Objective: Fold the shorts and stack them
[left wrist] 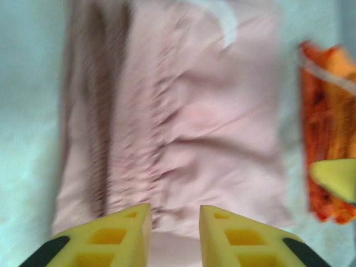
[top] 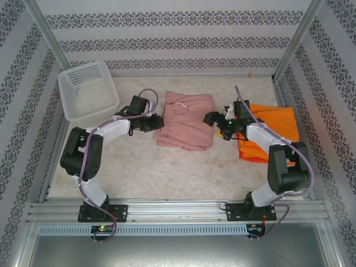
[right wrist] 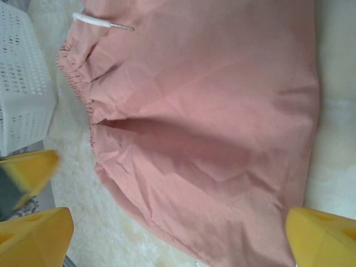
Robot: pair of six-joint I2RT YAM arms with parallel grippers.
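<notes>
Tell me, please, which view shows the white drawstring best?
The right wrist view: the white drawstring lies sharp on the pink shorts. The top view shows it tiny; the left wrist view blurs it.

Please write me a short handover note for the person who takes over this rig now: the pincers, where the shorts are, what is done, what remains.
Left pincer: slightly open, holds nothing, at the left edge of the dusty pink shorts.
Right pincer: wide open, empty, at their right edge.
Pink pair: folded, table centre. Orange shorts: folded at the right, under the right arm.
Done: pink pair folded.
Left: stack the pink pair with the orange ones.
</notes>
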